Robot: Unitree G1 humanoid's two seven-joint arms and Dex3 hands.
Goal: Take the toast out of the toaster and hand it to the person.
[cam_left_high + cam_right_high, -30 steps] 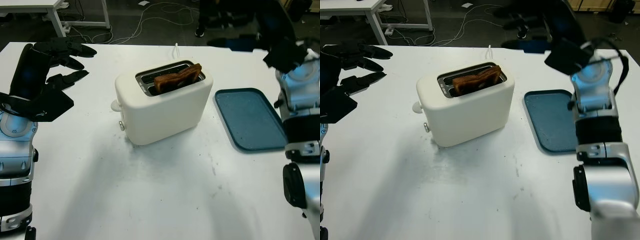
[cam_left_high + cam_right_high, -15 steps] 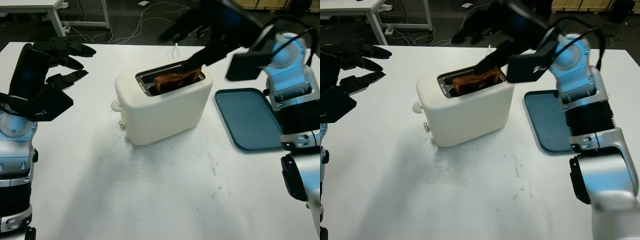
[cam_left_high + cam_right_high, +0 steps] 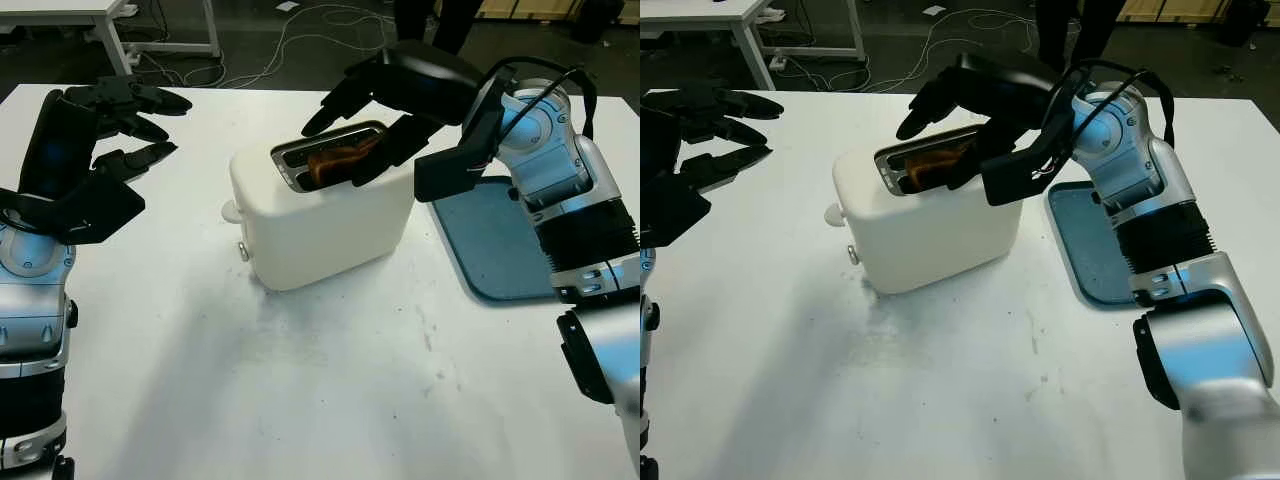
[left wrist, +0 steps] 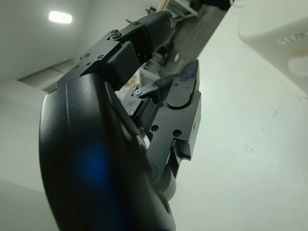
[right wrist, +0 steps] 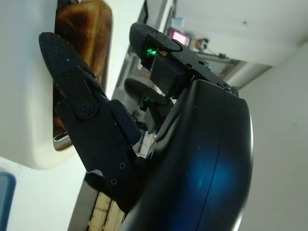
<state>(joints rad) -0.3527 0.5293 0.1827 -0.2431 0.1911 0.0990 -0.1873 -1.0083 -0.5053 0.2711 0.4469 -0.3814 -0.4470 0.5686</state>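
Observation:
A cream two-slot toaster (image 3: 320, 225) stands mid-table with a browned slice of toast (image 3: 930, 165) sticking up from the slot nearer to me. My right hand (image 3: 338, 150) hovers over the toaster top, open, one finger (image 3: 330, 105) behind the toast and another (image 3: 385, 150) in front of it. The right wrist view has the toast (image 5: 86, 24) just past a black fingertip (image 5: 57, 48), with a gap between them. My left hand (image 3: 110, 125) is open, held above the table at the far left. A person's dark legs (image 3: 1070, 30) stand beyond the far table edge.
A blue-grey tray (image 3: 505, 250) lies flat to the right of the toaster, under my right forearm. The toaster's lever knob (image 3: 231, 211) faces left. Cables trail on the floor (image 3: 300, 40) behind the table, and a white desk frame (image 3: 150, 30) stands at the back left.
My right hand swung down from the upper right to the toaster top, and its fingers now straddle the toast. The left hand has stayed put.

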